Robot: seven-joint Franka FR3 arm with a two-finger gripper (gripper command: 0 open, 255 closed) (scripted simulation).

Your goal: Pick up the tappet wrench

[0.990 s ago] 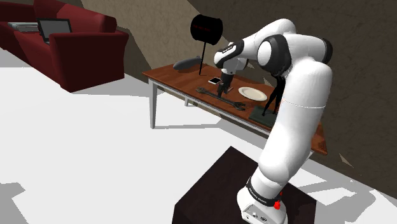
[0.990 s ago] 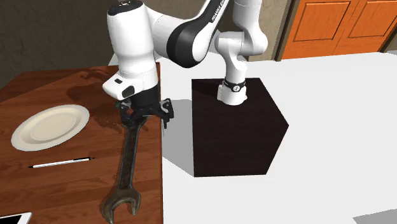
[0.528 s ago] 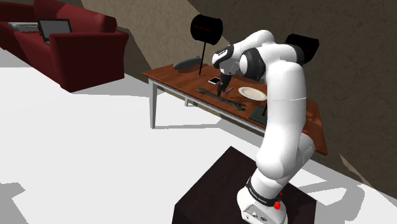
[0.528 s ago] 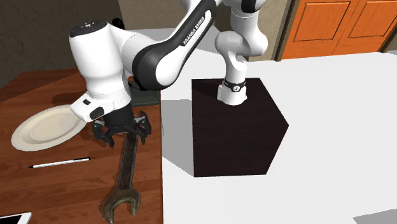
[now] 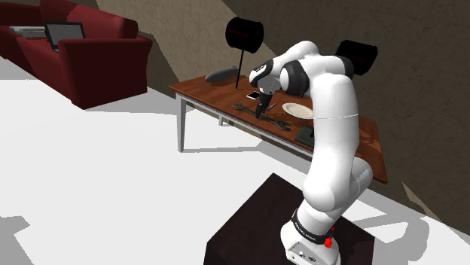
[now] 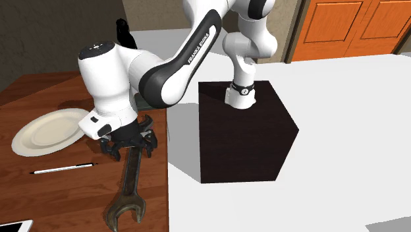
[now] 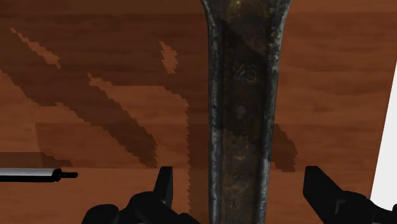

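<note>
The tappet wrench (image 6: pixel 130 179) is a long, dark, worn metal spanner lying flat on the brown wooden table (image 6: pixel 66 198), near the table's edge. In the shoulder view the wrench (image 5: pixel 276 120) lies along the table's near long edge. My black gripper (image 6: pixel 128 146) hangs low over the wrench's shaft, pointing down. In the wrist view the shaft (image 7: pixel 245 108) runs straight between the fingers. My gripper (image 7: pixel 245 197) is open, with a finger (image 7: pixel 164 188) on each side of the shaft and a gap to each; nothing is held.
A white plate (image 6: pixel 46 130) and a thin pen (image 6: pixel 62 168) lie beside the wrench, and a phone (image 6: pixel 13 226) sits farther in on the table. The black stand (image 6: pixel 244 132) is past the table edge. A red sofa (image 5: pixel 83 45) stands far off.
The gripper has moved along the wrench toward the plate side and dropped lower, so its fingers now straddle the shaft. The wrench has not moved.
</note>
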